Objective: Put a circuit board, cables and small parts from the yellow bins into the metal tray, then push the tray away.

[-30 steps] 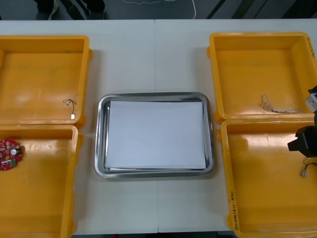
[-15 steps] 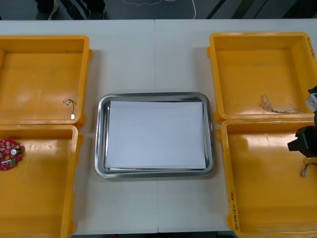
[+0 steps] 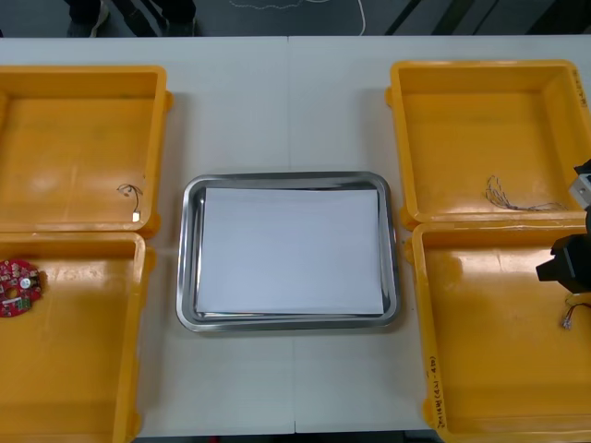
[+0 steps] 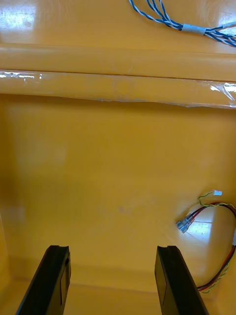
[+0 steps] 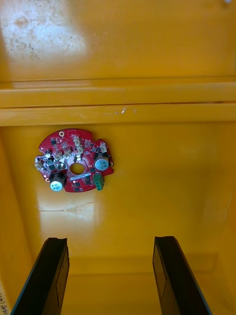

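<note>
The white-lined metal tray [image 3: 187, 268] holds nothing. Left gripper [image 5: 110, 241], wide open and empty, hangs near the round red circuit board [image 5: 73, 160] in the far-left corner of its yellow bin [image 5: 147, 106]; right gripper [image 4: 110, 251], likewise, beside the red-and-yellow cable [image 4: 185, 225]. Next, probably: descend, straddle, close.

Tray [image 3: 186, 268] between bins [image 3: 399, 148], board [image 3: 18, 287] in near-left bin [image 3: 83, 351]
</note>
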Motion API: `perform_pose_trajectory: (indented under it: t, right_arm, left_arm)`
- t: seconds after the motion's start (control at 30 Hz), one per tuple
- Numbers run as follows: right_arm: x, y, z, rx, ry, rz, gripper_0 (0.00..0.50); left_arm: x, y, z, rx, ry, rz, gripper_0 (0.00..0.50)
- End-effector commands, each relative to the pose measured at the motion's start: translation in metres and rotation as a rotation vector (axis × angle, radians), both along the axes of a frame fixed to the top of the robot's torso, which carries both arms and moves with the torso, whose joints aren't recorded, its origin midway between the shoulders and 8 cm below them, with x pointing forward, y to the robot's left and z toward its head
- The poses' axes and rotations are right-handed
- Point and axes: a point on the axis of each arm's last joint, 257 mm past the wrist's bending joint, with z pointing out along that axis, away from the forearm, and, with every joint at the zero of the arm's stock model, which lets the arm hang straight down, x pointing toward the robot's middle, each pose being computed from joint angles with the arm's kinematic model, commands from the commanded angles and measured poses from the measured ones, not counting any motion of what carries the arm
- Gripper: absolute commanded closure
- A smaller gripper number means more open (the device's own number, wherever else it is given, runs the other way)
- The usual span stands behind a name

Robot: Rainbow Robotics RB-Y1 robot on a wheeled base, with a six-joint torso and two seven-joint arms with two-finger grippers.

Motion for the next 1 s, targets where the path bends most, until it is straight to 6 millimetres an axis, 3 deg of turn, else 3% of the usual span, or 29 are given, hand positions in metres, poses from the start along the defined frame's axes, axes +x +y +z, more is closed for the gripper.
perform_pose_trajectory:
  t: [0.03,0.57,0.6,0.83,0.87,1.0]
  right_arm:
    - [-0.003,-0.019,0.008,-0.02,0.0,-0.057,0.0]
    - [-0.003,-0.019,0.008,-0.02,0.0,-0.057,0.0]
    - [-0.003,-0.019,0.008,-0.02,0.0,-0.057,0.0]
    - [-0.003,-0.019,0.008,-0.02,0.0,-0.057,0.0]
    - [-0.021,-0.027,-0.019,-0.024,0.085,-0.08,0.0]
    - [-0.026,-0.038,-0.023,-0.043,0.111,-0.105,0.0]
  left_arm:
    - [-0.004,-0.002,-0.002,0.049,0.006,-0.08,0.0]
    - [-0.004,-0.002,-0.002,0.049,0.006,-0.08,0.0]
    - [-0.015,-0.002,-0.019,0.026,0.052,-0.066,0.0]
    - [-0.017,0.0,-0.021,0.015,0.051,-0.046,0.0]
    - [-0.017,0.001,-0.022,0.018,0.052,-0.039,0.0]
    - [-0.018,0.006,-0.024,0.014,0.059,-0.011,0.0]
